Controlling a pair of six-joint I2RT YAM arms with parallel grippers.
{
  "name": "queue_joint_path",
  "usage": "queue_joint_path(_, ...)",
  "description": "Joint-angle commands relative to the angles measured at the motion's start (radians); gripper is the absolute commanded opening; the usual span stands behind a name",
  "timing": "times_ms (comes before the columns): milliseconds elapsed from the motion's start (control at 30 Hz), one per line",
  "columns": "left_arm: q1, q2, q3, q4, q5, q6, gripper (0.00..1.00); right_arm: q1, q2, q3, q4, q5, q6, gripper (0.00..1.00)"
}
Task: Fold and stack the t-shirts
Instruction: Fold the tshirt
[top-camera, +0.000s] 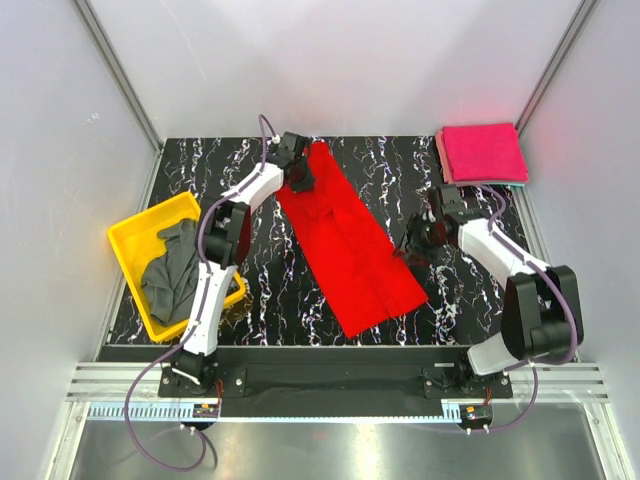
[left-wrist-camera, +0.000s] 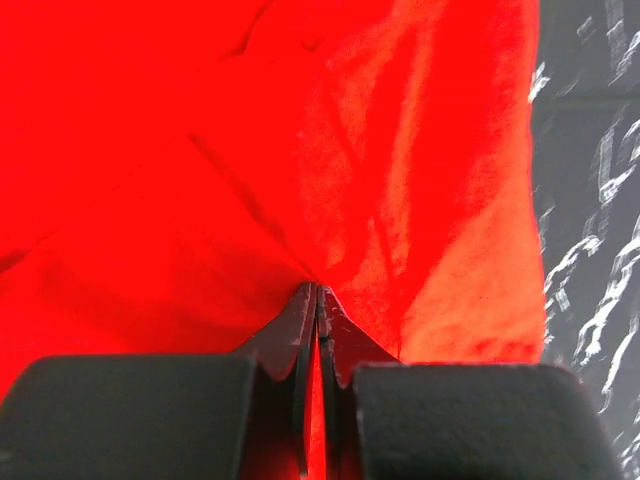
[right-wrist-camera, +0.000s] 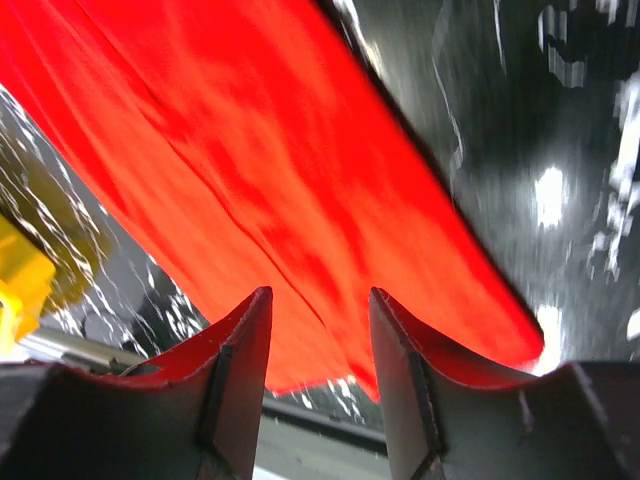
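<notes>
A bright red t-shirt (top-camera: 345, 235) lies folded into a long strip, running diagonally from back centre to front right on the black marbled table (top-camera: 400, 160). My left gripper (top-camera: 299, 177) is shut on the red t-shirt (left-wrist-camera: 300, 150) at its far end, the cloth pinched between the fingertips. My right gripper (top-camera: 413, 247) hovers just right of the strip's near half, open, with the red t-shirt (right-wrist-camera: 300, 200) below and beyond its fingers (right-wrist-camera: 245, 340). A folded magenta-pink t-shirt (top-camera: 483, 152) rests at the back right. A dark grey t-shirt (top-camera: 175, 275) is crumpled in the tray.
A yellow plastic tray (top-camera: 135, 235) sits at the left edge of the table. White walls with metal rails enclose the back and sides. The arm bases stand on the front rail (top-camera: 330, 378).
</notes>
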Motion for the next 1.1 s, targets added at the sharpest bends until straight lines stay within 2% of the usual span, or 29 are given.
queue_joint_path(0, 0.001, 0.050, 0.095, 0.146, 0.096, 0.012, 0.06, 0.003, -0.091, -0.069, 0.019, -0.046, 0.038, 0.51)
queue_joint_path(100, -0.002, 0.151, 0.229, 0.194, 0.218, -0.032, 0.06, 0.003, -0.127, -0.082, 0.008, -0.017, 0.036, 0.52)
queue_joint_path(233, -0.007, 0.160, 0.224, 0.318, 0.303, -0.085, 0.06, 0.005, -0.120, -0.062, 0.011, 0.012, 0.033, 0.52)
queue_joint_path(333, -0.005, 0.094, 0.149, 0.384, 0.398, -0.100, 0.06, 0.003, -0.109, -0.057, 0.012, 0.040, 0.022, 0.52)
queue_joint_path(367, -0.005, 0.060, 0.067, 0.396, 0.431, -0.095, 0.06, 0.003, -0.106, -0.045, -0.010, 0.055, 0.019, 0.52)
queue_joint_path(433, -0.008, -0.082, -0.036, 0.418, 0.432, -0.071, 0.08, 0.003, -0.101, -0.036, -0.027, 0.069, 0.009, 0.51)
queue_joint_path(500, -0.010, -0.191, -0.192, 0.415, 0.392, -0.014, 0.10, 0.003, -0.126, -0.039, -0.046, 0.059, 0.012, 0.50)
queue_joint_path(533, -0.010, -0.297, -0.243, 0.416, 0.377, 0.004, 0.18, 0.003, -0.140, -0.045, -0.046, 0.037, 0.013, 0.50)
queue_joint_path(600, -0.013, -0.394, -0.371, 0.421, 0.334, 0.047, 0.26, 0.003, -0.199, -0.074, -0.034, 0.022, 0.025, 0.50)
queue_joint_path(700, -0.027, -0.559, -0.493, 0.413, 0.315, 0.072, 0.26, 0.003, -0.252, -0.109, -0.034, 0.014, 0.035, 0.51)
queue_joint_path(833, -0.131, -0.646, -0.602, 0.300, 0.210, 0.105, 0.09, 0.005, -0.290, -0.137, -0.043, 0.023, 0.042, 0.49)
queue_joint_path(867, -0.208, -0.660, -0.648, 0.275, 0.106, 0.127, 0.01, 0.002, -0.295, -0.137, -0.047, 0.026, 0.047, 0.48)
queue_joint_path(1067, -0.498, -0.729, -0.814, 0.180, -0.125, 0.077, 0.00, 0.005, -0.357, -0.108, -0.109, 0.037, 0.065, 0.46)
